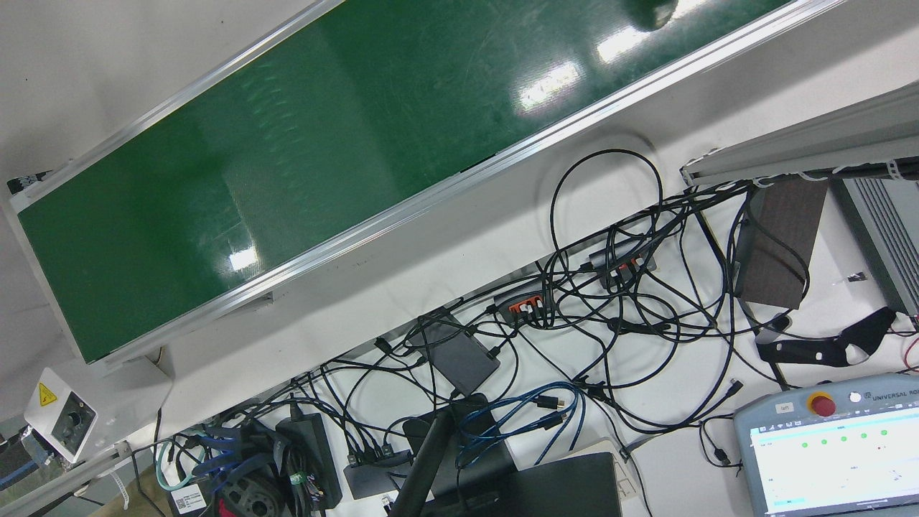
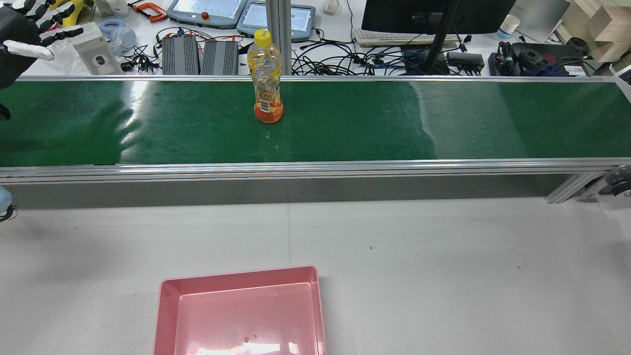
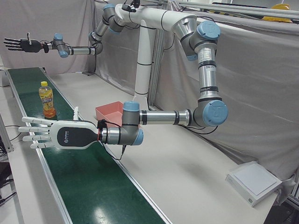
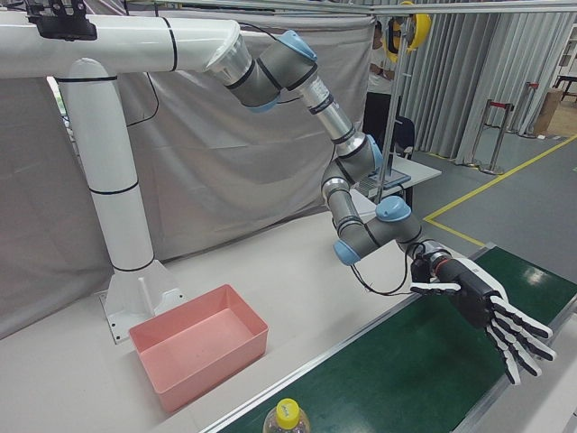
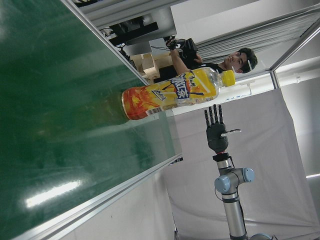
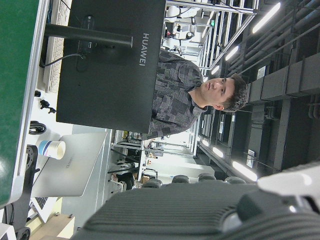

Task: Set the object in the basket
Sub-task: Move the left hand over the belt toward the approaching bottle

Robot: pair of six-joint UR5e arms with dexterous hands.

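A juice bottle [image 2: 267, 84] with an orange label and a yellow cap stands upright on the green conveyor belt [image 2: 394, 123]. It also shows in the left-front view [image 3: 46, 100], the right-front view [image 4: 287, 419] and the left hand view [image 5: 175, 92]. The empty pink basket [image 2: 241, 273] sits on the white table on the robot's side of the belt. My left hand [image 3: 60, 133] is open, fingers spread, above the belt to one side of the bottle. It also shows at the rear view's left edge [image 2: 24, 29]. My right hand [image 3: 21, 44] is open, far down the belt past the bottle.
Beyond the belt's far rail lie cables [image 2: 345, 59], power bricks [image 2: 199, 56], teach pendants [image 2: 207, 10] and a monitor [image 2: 434, 15]. A white box [image 3: 254, 182] lies on the table near its corner. The arms' white pedestal [image 4: 126, 207] stands behind the basket.
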